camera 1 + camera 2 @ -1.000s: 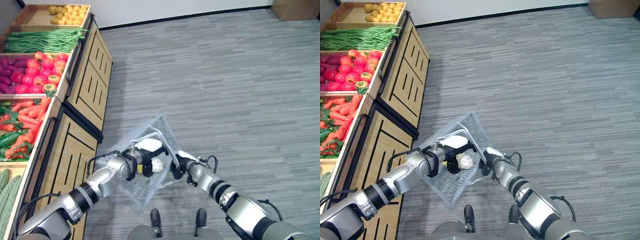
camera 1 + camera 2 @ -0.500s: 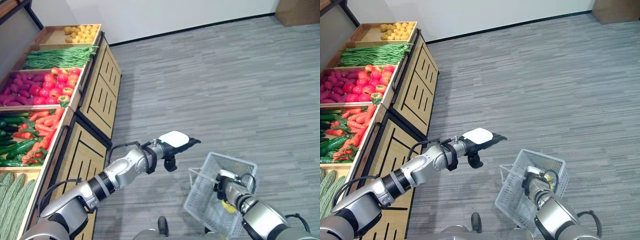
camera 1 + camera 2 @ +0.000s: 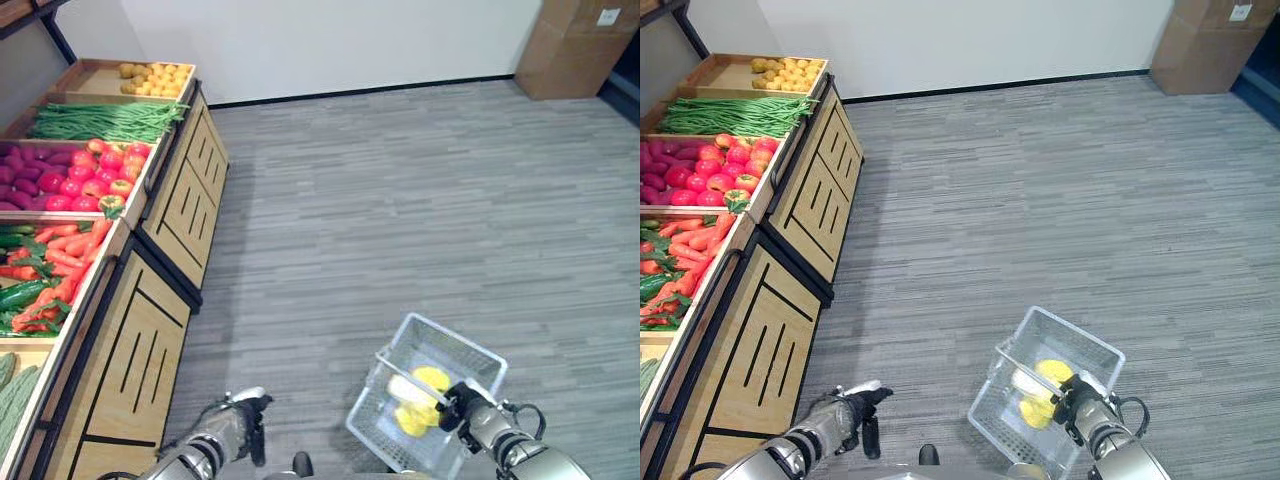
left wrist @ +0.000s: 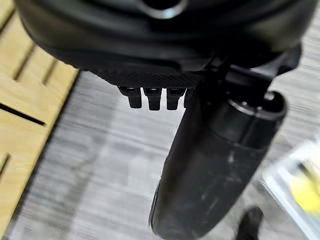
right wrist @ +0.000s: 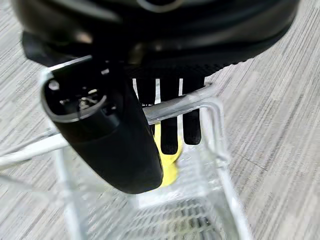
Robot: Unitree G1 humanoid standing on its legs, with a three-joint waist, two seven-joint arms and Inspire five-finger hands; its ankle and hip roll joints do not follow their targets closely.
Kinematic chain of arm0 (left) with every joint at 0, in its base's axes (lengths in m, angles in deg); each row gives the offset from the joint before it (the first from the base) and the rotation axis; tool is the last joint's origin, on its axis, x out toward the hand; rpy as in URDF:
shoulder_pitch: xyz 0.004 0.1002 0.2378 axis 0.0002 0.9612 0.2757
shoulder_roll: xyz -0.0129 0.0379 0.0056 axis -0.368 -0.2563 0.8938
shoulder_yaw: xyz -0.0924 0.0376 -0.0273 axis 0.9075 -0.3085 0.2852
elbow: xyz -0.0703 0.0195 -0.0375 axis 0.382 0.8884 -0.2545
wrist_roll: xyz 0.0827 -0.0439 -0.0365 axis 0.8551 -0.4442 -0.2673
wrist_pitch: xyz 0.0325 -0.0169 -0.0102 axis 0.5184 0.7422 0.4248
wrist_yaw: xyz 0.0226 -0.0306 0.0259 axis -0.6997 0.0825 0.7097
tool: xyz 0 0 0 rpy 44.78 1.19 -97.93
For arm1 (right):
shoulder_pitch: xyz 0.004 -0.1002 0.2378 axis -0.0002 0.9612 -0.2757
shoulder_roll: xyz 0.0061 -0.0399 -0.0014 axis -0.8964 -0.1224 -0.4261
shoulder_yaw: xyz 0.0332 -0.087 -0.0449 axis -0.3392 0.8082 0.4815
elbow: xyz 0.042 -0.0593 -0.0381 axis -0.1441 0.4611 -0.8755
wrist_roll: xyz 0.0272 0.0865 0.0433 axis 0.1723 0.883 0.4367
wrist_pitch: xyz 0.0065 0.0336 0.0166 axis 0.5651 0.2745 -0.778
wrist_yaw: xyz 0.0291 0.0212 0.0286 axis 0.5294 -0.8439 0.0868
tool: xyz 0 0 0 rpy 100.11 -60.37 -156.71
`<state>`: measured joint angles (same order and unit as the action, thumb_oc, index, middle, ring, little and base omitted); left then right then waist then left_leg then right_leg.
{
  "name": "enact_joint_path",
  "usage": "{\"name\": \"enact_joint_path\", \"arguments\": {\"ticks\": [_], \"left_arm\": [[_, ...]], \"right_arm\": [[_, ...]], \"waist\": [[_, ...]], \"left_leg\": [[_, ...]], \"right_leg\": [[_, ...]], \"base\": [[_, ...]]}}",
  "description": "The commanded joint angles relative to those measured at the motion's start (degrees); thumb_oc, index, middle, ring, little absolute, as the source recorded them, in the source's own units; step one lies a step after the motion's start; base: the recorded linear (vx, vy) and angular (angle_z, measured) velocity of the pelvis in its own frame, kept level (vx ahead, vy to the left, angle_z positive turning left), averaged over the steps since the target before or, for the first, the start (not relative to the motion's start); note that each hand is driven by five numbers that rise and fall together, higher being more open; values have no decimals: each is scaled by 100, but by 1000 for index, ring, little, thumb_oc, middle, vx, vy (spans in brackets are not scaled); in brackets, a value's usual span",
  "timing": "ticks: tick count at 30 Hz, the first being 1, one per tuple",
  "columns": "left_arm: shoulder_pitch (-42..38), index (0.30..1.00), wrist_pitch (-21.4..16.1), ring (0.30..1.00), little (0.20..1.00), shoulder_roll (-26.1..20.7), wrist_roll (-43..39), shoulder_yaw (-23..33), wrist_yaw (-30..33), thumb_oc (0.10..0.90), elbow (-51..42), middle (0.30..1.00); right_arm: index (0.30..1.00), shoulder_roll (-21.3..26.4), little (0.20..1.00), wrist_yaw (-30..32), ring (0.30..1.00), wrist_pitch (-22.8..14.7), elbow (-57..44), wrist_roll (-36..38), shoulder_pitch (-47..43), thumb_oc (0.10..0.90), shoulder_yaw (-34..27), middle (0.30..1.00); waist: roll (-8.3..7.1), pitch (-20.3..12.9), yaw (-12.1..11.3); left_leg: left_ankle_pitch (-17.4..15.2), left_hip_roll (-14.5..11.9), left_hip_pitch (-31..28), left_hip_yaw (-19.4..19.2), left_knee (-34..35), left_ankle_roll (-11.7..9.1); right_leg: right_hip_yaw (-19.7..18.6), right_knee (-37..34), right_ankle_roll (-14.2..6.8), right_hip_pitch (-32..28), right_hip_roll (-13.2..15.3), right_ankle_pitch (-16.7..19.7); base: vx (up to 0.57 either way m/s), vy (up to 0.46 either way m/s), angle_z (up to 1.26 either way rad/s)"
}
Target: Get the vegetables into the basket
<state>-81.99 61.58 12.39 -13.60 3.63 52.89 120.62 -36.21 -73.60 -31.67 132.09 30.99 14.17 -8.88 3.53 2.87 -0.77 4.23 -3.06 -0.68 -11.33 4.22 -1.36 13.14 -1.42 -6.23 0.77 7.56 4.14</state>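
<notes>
The basket point(image 3: 430, 395) handle is being gripped by the right hand point(image 3: 462, 408); the left hand point(image 3: 248, 432) is being held loosely open, empty.

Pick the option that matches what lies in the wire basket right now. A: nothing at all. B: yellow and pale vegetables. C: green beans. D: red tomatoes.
B: yellow pieces and a pale one lie inside the wire basket, whose handle the right hand holds; the tomatoes and green beans sit in the stand's crates.
</notes>
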Motion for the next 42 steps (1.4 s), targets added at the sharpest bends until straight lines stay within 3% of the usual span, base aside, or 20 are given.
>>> {"name": "enact_joint_path", "arguments": {"ticks": [1, 2, 3, 10, 21, 29, 32, 33, 36, 37, 38, 40, 41, 42], "left_arm": [[-676, 1000, -13, 1000, 1000, 33, -471, 367, 593, 900, 177, 1000], [-332, 1000, -29, 1000, 1000, 15, -916, 1108, 1074, 900, 560, 1000], [-134, 1000, -49, 1000, 1000, 44, -1195, 1447, 1203, 900, 770, 1000], [447, 1000, -84, 1000, 1000, 147, -2287, 2483, 1287, 900, 1386, 1000], [733, 1000, -201, 1000, 1000, 203, -2256, 2582, 1390, 900, 1254, 1000], [665, 1000, -261, 1000, 1000, 173, -2247, 2492, 1376, 900, 1142, 1000], [643, 1000, -261, 1000, 1000, 134, -2197, 2470, 1325, 900, 1142, 1000], [611, 1000, -256, 1000, 1000, 89, -2223, 2497, 1278, 900, 1140, 1000], [578, 1000, -252, 1000, 1000, 42, -2224, 2515, 1260, 900, 1130, 1000], [569, 1000, -246, 1000, 1000, -10, -2242, 2536, 1265, 900, 1112, 1000], [571, 1000, -235, 1000, 1000, -27, -2260, 2564, 1261, 900, 1119, 1000], [570, 1000, -227, 1000, 1000, -26, -2269, 2570, 1254, 900, 1129, 1000], [581, 1000, -222, 1000, 1000, -55, -2272, 2583, 1247, 900, 1144, 1000], [583, 1000, -222, 1000, 1000, -54, -2272, 2584, 1246, 900, 1144, 1000]], "right_arm": [[300, 165, 300, 223, 300, -132, 145, 264, -324, 400, 20, 300], [300, 73, 300, 303, 300, -233, 67, 316, 72, 400, -126, 300], [300, -2, 300, 348, 300, -292, 61, 330, 231, 400, -186, 300], [300, -188, 300, 410, 300, -406, 234, 340, 638, 400, -330, 300], [300, -422, 300, 401, 300, -477, 214, 363, 956, 400, -297, 300], [300, -471, 300, 333, 300, -464, 173, 347, 901, 400, -281, 300], [300, -478, 300, 301, 300, -446, 143, 348, 836, 400, -292, 300], [300, -490, 300, 296, 300, -431, 124, 420, 811, 400, -355, 300], [300, -501, 300, 264, 300, -427, 99, 439, 794, 400, -359, 300], [300, -506, 300, 240, 300, -425, 68, 440, 767, 400, -335, 300], [300, -513, 300, 230, 300, -429, 56, 452, 767, 400, -335, 300], [300, -522, 300, 230, 300, -437, 49, 472, 780, 400, -339, 300], [300, -550, 300, 203, 300, -456, 58, 525, 843, 400, -344, 300], [300, -549, 300, 204, 300, -457, 59, 526, 844, 400, -342, 300]], "waist": [[-347, -91, -59], [-397, -121, -71], [-422, -131, -67], [-485, -160, -42], [-602, -81, -8], [-738, 25, -44], [-823, 83, -67], [-914, 204, -96], [-952, 327, -96], [-929, 467, -112], [-915, 514, -115], [-911, 556, -105], [-908, 588, -15], [-905, 592, -16]], "left_leg": [[24, -255, 19, 9, 78, -407], [25, -281, -38, 1, 78, -423], [21, -289, -58, -7, 78, -425], [37, -292, -74, -36, 78, -435], [7, -219, 28, -39, 78, -395], [-162, -2, -2, -23, 78, -226], [-247, 110, -42, -44, 78, -127], [-335, 233, -101, -62, 66, 21], [-381, 274, -142, -96, 46, 101], [-418, 252, -225, -112, 38, 168], [-441, 235, -277, -106, 37, 186], [-472, 228, -338, -86, 31, 198], [-510, 233, -467, -9, 69, 203], [-521, 228, -477, -10, 67, 198]], "right_leg": [[30, -77, -497, -314, 543, 210], [41, -85, -482, -370, 526, 183], [29, -89, -475, -381, 517, 164], [19, -103, -456, -406, 501, 157], [-25, -78, -491, -278, 543, 221], [-105, 207, -594, -219, 776, 231], [-204, 396, -659, -143, 896, 287], [-385, 948, -696, 91, 993, 446], [-504, 1466, -721, 384, 1026, 763], [-450, 1966, -714, 610, 1006, 982], [-463, 2163, -699, 709, 951, 980], [-488, 2302, -692, 809, 859, 955], [-642, 2227, -611, 1034, 531, 784], [-642, 2241, -609, 1031, 528, 768]], "base": [[61, -25, 1], [51, -23, 0], [59, -26, 1], [3, -1, 0], [3, 13, -1], [26, 82, 1], [48, 163, -1], [58, 244, -1], [28, 165, -14], [54, 133, -13], [56, 130, -6], [120, 65, -6], [166, 62, 2], [234, 56, 22]]}}
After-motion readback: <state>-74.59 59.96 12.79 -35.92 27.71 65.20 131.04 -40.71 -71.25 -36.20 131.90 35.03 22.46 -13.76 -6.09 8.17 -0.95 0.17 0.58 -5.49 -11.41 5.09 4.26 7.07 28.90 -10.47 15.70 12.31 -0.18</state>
